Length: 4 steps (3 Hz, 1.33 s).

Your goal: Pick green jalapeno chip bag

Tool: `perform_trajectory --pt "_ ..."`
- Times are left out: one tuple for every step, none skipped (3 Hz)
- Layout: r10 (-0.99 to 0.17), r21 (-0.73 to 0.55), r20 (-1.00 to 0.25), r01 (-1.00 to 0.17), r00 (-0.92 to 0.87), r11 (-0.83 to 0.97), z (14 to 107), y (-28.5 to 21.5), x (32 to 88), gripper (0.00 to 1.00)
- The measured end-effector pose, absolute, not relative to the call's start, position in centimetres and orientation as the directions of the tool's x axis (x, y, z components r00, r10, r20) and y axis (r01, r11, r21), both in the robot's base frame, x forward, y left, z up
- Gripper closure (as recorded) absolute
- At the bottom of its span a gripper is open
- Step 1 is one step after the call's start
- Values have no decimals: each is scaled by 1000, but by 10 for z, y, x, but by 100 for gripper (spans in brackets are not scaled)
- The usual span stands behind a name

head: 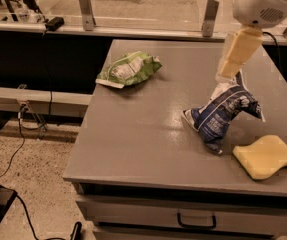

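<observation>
The green jalapeno chip bag (128,69) lies flat near the far left edge of the grey table (143,139), its white panel facing up. My gripper (231,66) hangs from the white arm (260,3) at the upper right. It is above the table just behind the top of the dark blue and white chip bag (222,114), well to the right of the green bag and apart from it. Nothing shows in its grasp.
A pale yellow wavy sponge (266,156) lies at the front right corner. A glass barrier with metal posts (86,7) runs behind the table. Cables (20,134) lie on the floor to the left. A drawer handle (197,221) sits under the front edge.
</observation>
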<state>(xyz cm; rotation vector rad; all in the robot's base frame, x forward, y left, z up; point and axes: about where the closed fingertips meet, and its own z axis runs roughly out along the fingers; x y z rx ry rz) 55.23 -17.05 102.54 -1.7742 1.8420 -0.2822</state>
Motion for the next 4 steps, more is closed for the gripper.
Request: perform_trajectory --pt "-962 -545 -255 -836 93 64 1032 -144 587 0" --pt "-950 -542 -275 -840 149 25 1029 -110 621 0" --pt "-929 -521 -316 -854 192 1 1018 -75 650 0" --pt "-916 -511 -335 -859 221 -21 1000 -44 667 0"
